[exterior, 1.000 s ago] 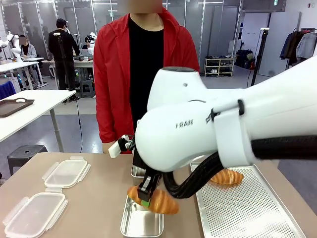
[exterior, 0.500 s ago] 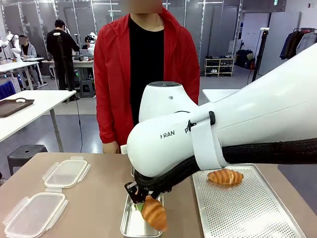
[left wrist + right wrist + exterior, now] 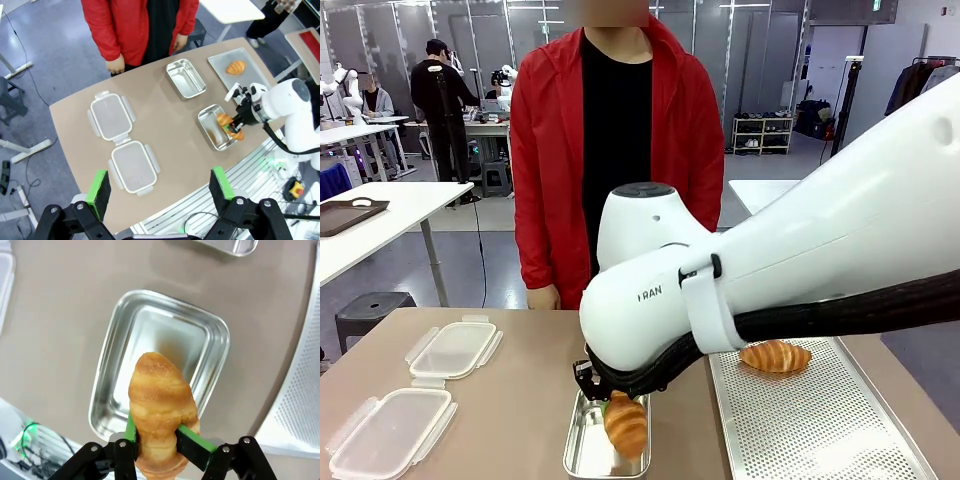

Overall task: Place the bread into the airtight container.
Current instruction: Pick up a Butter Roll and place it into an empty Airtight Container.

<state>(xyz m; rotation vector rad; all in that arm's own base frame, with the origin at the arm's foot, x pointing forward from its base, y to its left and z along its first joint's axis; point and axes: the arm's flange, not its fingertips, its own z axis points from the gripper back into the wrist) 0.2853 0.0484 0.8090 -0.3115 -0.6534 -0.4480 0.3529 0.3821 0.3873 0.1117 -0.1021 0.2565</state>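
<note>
Right wrist view, item one: croissant (image 3: 161,410), golden and ridged, clamped between the green pads of the right gripper (image 3: 161,435).
- Grip: the pads press on both flanks near its middle, jaws closed around the pastry. The rest sticks out on both sides of the fingers.
- Axis: its long axis runs roughly level across the fingers, over the steel container (image 3: 150,325) beneath.
- Position: over the near half of that open, rectangular container.

Front view, same item: croissant (image 3: 626,424) is held roughly level under the white arm, slightly tilted. Its near end sits within the outline of the steel container (image 3: 582,445).

Other entries on the table (image 3: 520,400):
- second croissant (image 3: 776,356), lying crosswise on the perforated tray (image 3: 820,420), well apart from the held one.
- second steel container (image 3: 186,78), open, on the far side near the person (image 3: 610,150).
- two clear snap-lock lids (image 3: 111,116), side by side.

Left wrist view: left gripper (image 3: 160,186) hangs high above the table with its jaws spread wide and nothing between them.
</note>
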